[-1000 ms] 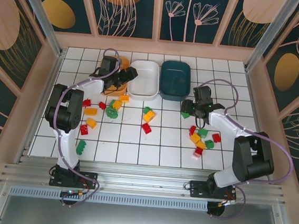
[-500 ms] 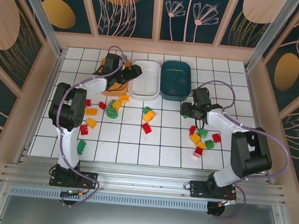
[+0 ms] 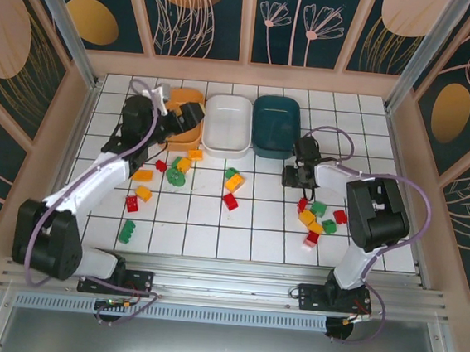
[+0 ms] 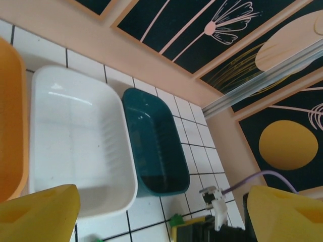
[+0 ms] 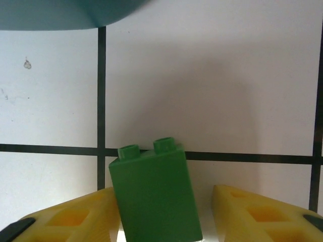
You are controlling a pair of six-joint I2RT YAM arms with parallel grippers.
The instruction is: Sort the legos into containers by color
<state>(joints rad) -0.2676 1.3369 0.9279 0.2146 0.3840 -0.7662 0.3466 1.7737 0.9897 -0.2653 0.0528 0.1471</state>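
Three containers stand in a row at the back: an orange tray (image 3: 178,97), a white tray (image 3: 226,125) and a dark teal tray (image 3: 275,126). My left gripper (image 3: 190,118) hovers at the orange tray's right edge, open, with nothing between its yellow fingers (image 4: 40,217). My right gripper (image 3: 294,178) is low on the tiles just in front of the teal tray. A green lego (image 5: 154,194) stands between its fingers: the left finger (image 5: 75,217) touches it, the right one stands slightly apart. Red, green and yellow legos lie scattered on the tiles.
Loose legos lie in three groups: left (image 3: 143,192), middle (image 3: 233,184) and right (image 3: 315,221). The white tray (image 4: 75,141) and teal tray (image 4: 156,146) look empty in the left wrist view. Wooden walls and metal posts ring the tiled table (image 3: 205,231).
The left arm has risen, its gripper still over the orange tray, and its jaws have widened. The right gripper has come down around the green lego and narrowed.
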